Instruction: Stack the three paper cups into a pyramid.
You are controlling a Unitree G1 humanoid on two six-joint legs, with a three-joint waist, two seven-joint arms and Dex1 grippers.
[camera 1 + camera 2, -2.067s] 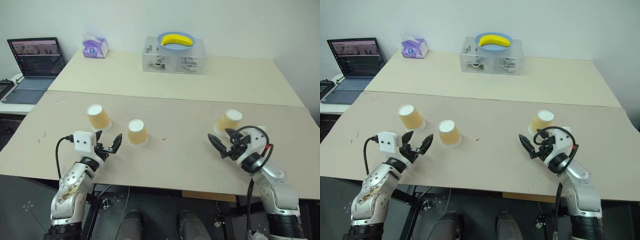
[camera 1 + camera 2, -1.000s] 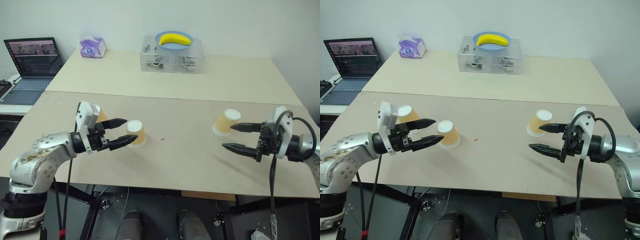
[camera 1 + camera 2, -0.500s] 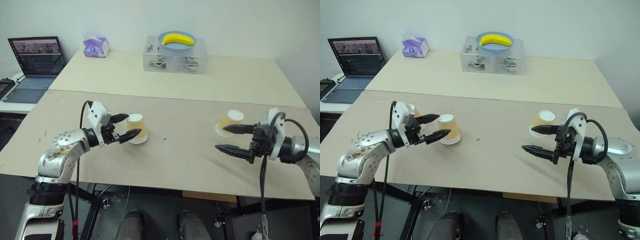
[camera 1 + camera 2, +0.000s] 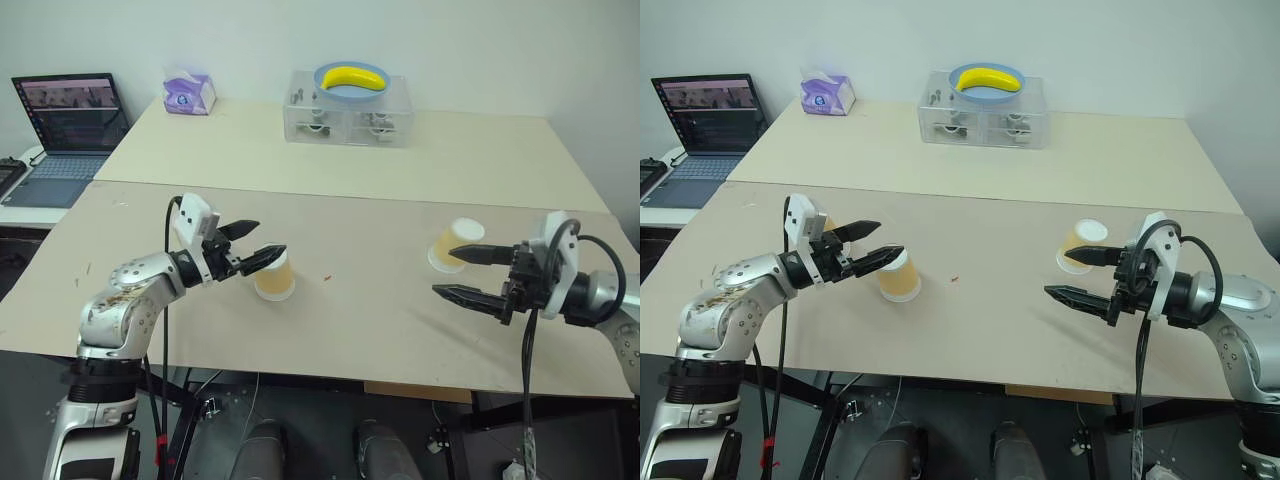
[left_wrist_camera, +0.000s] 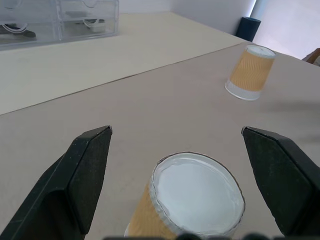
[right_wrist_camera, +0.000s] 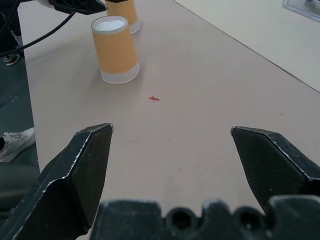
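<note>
Three paper cups stand upside down on the near table, tan-orange with white bases up. The middle cup (image 4: 275,279) sits just under and between the spread fingers of my open left gripper (image 4: 266,240); in the left wrist view this cup (image 5: 192,199) lies close between the fingers. A second cup (image 6: 124,14) stands just behind my left hand, mostly hidden in the eye views. The third cup (image 4: 455,243) stands at the right, just beyond my right gripper (image 4: 445,272), which is open and empty, with its upper finger in front of that cup.
A small red mark (image 4: 328,278) is on the table between the cups. On the far table stand a clear drawer box (image 4: 350,118) with a banana (image 4: 352,78) in a blue bowl, and a tissue box (image 4: 190,96). A laptop (image 4: 68,125) sits at the far left.
My left gripper has moved forward and to the right, so its open fingers now reach over the middle cup. The right gripper has stayed beside the right cup. No cup has moved.
</note>
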